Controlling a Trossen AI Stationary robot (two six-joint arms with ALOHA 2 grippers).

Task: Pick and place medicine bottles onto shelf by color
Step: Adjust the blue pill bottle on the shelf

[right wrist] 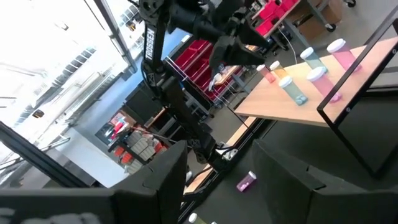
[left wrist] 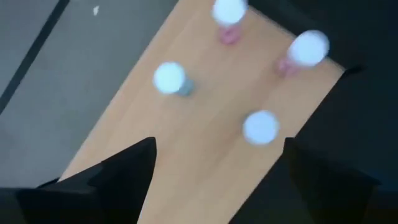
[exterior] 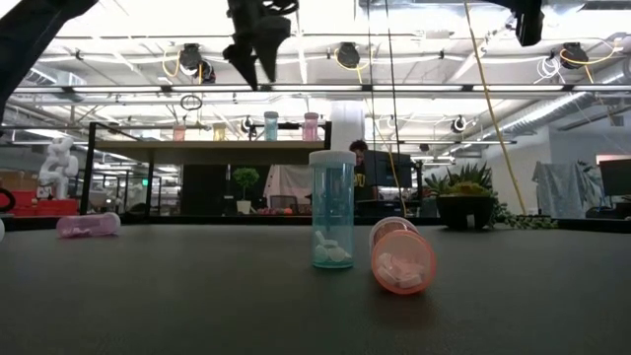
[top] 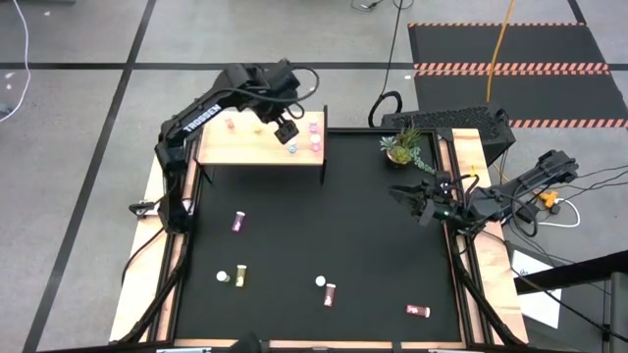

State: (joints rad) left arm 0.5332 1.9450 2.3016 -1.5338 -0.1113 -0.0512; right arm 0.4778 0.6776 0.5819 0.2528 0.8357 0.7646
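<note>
**Left gripper spread wide above the shelf, bottles standing below it**

The shelf [top: 257,145], a pale wooden board on thin black legs, stands at the far left edge of the black surface [top: 324,235]. The left gripper [top: 286,128] hangs over the shelf's right half, fingers [left wrist: 121,177] spread wide and holding nothing. In the left wrist view four white-capped bottles stand upright on the board beneath it: a blue-teal bottle [left wrist: 171,79], two pink bottles [left wrist: 229,17] and a fourth of which only the round cap [left wrist: 260,126] shows, near the board's edge. None touches the fingers.

The right gripper [top: 424,201] waits near the right edge of the surface, beside a small potted plant [top: 402,147], fingers partly open and empty.

The middle of the surface is open. Loose bottles are scattered toward the near side: a magenta one [top: 236,223] lying left of centre, a yellow one [top: 239,277], a red one [top: 330,293] and another red one [top: 418,311] on its side near the front right. In the low view a clear teal cylinder [exterior: 332,209] stands upright with a pinkish one [exterior: 402,258] lying just beside it
</note>
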